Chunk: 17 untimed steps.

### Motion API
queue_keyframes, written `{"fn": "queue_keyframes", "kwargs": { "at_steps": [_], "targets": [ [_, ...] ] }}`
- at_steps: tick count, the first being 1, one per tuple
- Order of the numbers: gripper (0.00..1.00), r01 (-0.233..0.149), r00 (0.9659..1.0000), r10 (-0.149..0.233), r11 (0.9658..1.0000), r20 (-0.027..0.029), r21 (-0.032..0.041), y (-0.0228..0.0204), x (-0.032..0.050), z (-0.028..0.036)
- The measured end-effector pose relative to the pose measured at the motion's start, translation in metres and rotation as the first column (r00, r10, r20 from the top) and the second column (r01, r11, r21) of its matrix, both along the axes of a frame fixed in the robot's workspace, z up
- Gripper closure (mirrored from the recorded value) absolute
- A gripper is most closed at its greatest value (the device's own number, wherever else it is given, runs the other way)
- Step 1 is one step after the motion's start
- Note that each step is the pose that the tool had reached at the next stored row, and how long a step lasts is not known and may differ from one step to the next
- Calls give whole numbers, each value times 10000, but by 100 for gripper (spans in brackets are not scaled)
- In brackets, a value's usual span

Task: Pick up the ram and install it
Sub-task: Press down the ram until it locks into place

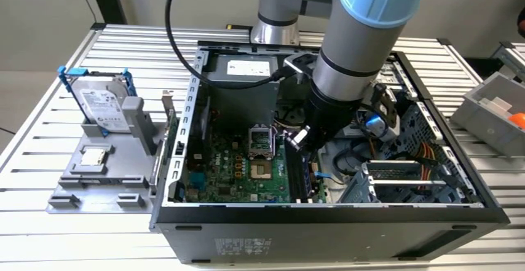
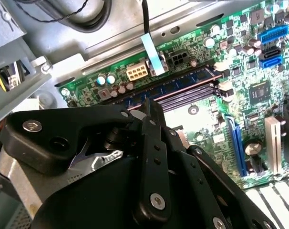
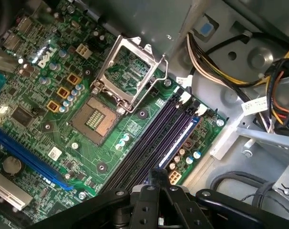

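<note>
The ram is a long blue stick with dark chips, standing in one of the dark memory slots on the green motherboard inside the open computer case. In the first wrist view the ram shows edge-on as a pale line between purple slots. My gripper reaches down into the case right over those slots. Its black fingers meet at the gripper's tip, just above the ram near one end, and the gripper looks shut. Whether the tip touches the stick is hidden.
An open processor socket with its raised metal frame lies beside the slots. Cable bundles and a drive cage crowd the case's other side. At the exterior view's left, a grey fixture carries a hard drive and a small chip.
</note>
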State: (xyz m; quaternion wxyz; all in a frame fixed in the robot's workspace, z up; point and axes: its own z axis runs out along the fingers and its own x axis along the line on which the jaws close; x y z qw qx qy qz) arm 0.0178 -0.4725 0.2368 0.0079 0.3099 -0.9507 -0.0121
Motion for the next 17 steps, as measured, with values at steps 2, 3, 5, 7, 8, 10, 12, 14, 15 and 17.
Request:
{"fn": "queue_keyframes", "kwargs": {
  "at_steps": [2,3,5,7,8,10,12,14,15,17],
  "targets": [
    [100,-173,9998,173,9998,0,0,0,0,0],
    [100,-261,9997,261,9997,0,0,1,0,0],
    [100,-436,9990,436,9990,0,0,2,0,0],
    [100,-612,9981,612,9981,0,0,2,0,0],
    [100,-699,9976,699,9976,0,0,2,0,0],
    [100,-879,9961,879,9961,0,0,2,0,0],
    [100,-1052,9945,1052,9945,0,0,2,0,0],
    [100,-1227,9924,1227,9924,0,0,2,0,0],
    [100,-1310,9914,1310,9914,0,0,2,0,0],
    [100,-1468,9892,1468,9892,0,0,2,0,0]
  ]
}}
